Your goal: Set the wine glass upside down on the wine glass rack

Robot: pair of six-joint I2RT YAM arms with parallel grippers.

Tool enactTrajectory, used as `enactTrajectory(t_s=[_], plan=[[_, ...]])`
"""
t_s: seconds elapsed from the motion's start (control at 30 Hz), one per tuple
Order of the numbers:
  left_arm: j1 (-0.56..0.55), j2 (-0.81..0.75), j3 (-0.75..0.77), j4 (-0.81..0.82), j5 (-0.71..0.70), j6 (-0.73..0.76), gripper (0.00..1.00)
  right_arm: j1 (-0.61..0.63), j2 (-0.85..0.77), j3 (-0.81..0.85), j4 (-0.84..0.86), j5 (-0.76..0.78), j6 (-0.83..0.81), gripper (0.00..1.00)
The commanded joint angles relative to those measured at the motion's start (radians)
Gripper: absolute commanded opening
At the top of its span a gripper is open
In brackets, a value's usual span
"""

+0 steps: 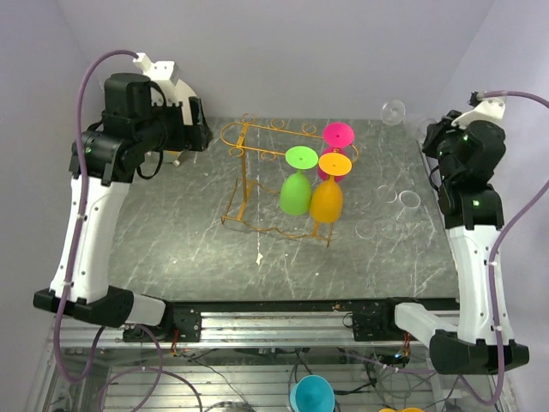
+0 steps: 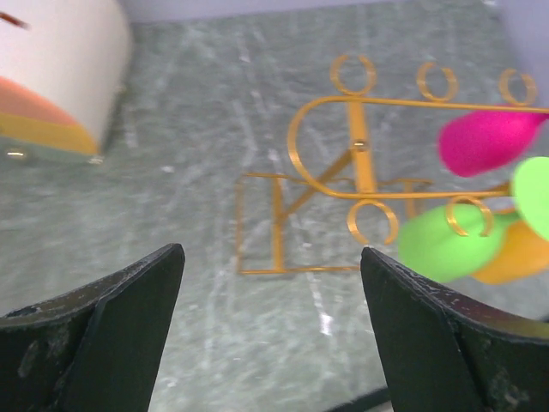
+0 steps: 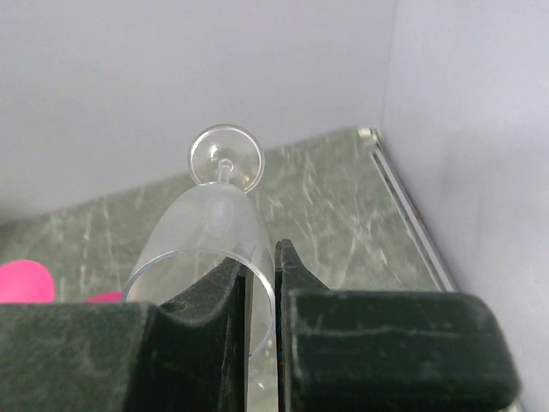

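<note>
While the left hand (image 2: 270, 253) gapes, the right hand (image 3: 262, 262) pinches the wine glass (image 3: 206, 221).

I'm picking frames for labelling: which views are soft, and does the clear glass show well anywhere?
Top view: sharp, evenly lit, but the clear stemmed wine glass nearly vanishes against the pale wall. Left wrist: the golden-yellow wire rack and coloured glasses look soft. Right wrist: that glass's rim and foot show clearly in the right gripper.

Even, soft lighting with faint shadows; left wrist view slightly blurred, colours glaring
</note>
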Motion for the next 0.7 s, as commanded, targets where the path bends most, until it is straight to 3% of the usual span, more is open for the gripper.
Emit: enactTrajectory(t_s=[0.0, 0.17, 0.33, 0.43, 0.53, 0.67], plan=[[-0.006, 0.053, 0.037, 0.031, 0.292, -0.216, 0.94, 0.001, -0.054, -0.015, 0.223, -0.080, -0.024, 0.00], [-0.006, 0.070, 0.031, 0.195, 0.400, -0.413, 0.93, 0.001, -0.120, -0.079, 0.415, -0.166, 0.027, 0.00], [-0.007, 0.085, -0.078, 0.551, 0.534, -0.798, 0.88, 0.005, -0.131, -0.151, 0.595, -0.208, 0.111, 0.00], [-0.012, 0.153, -0.045, 0.635, 0.582, -0.941, 0.86, 0.025, -0.120, -0.203, 0.693, -0.209, 0.173, 0.00], [-0.014, 0.164, -0.070, 0.708, 0.589, -1.034, 0.86, 0.125, -0.101, -0.236, 0.791, -0.137, 0.155, 0.00], [-0.014, 0.152, -0.126, 0.775, 0.604, -1.109, 0.88, 0.353, -0.019, -0.210, 0.872, 0.065, -0.004, 0.00]])
